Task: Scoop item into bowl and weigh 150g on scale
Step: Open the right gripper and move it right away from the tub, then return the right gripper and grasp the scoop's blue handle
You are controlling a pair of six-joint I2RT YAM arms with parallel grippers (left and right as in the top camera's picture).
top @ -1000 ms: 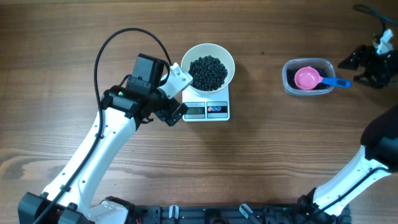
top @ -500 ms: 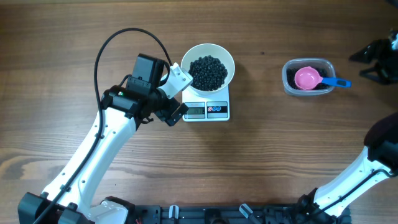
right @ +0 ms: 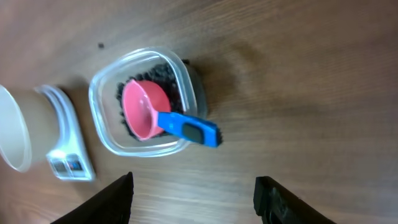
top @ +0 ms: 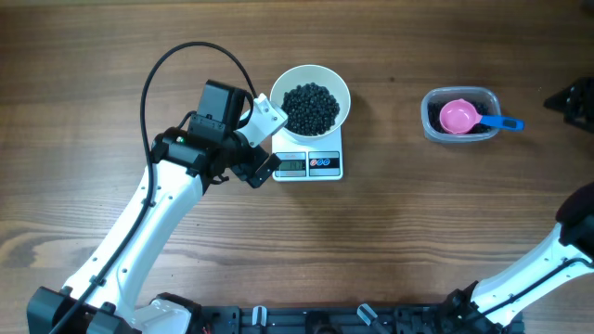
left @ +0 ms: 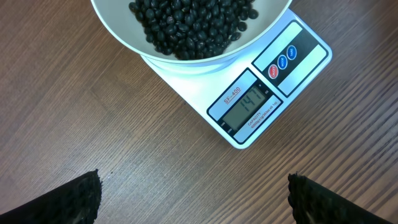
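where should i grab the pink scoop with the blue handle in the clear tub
Grip the blue handle of the pink plastic scoop, coming from above with the jaws across its narrow width. It lies fairly flat and sticks out over the rim of the clear plastic tub, while the cup sits down among small black beans.

The bowl [top: 311,72] stands on the scale [top: 329,172], just ahead of the left gripper [top: 275,141] and in line with the gap between its fingers. Beans [top: 310,107] lie heaped in the bowl. The scale's display end juts out from under the bowl on the side nearer that gripper. Ahead of the right gripper [right: 193,202], and apart from it, a plastic tub [right: 99,118] sits on the table [top: 418,213]. A scoop [right: 146,109] lies in the tub on more beans, its handle crossing the rim nearest that gripper. Scale and bowl lie beyond the tub.
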